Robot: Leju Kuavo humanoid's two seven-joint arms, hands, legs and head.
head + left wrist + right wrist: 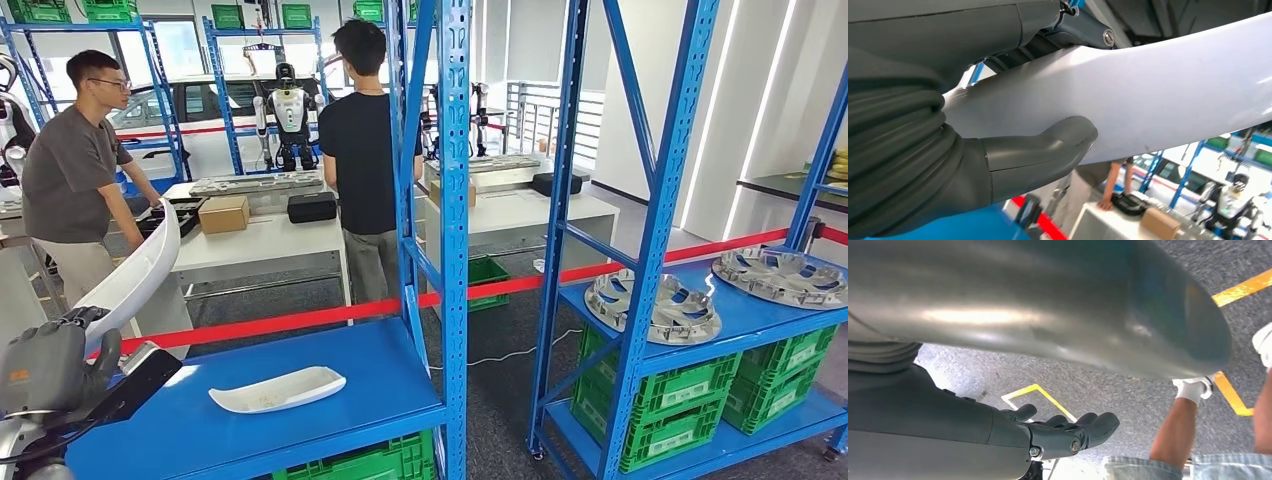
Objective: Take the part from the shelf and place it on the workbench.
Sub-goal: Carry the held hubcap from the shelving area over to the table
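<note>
**Long part held in the left robot hand, pointing up and away toward the surface**

A long, curved white part point(140, 268) is grasped at its lower end by the left robot hand point(45, 365), at the near left corner of the blue shelf point(330, 365). In the left wrist view the thumb point(1048, 147) is seen pressed against the part's smooth face, with the fingers wrapped on the other side. The part's long axis runs up and forward from the hand, its free tip raised near a person point(70, 190) who stands at the white surface point(260, 245) beyond the red barrier tape point(300, 318). The surface thus lies ahead of the held end, roughly along the line of the part itself.

A second, smaller white piece point(278, 389) lies flat on the shelf, to the right of the hand and apart from it.

The right robot hand point(1070, 432) is seen hanging over the grey floor, fingers loosely curled, grasping nothing. The left arm is judged the only one placed for the carry.
</note>
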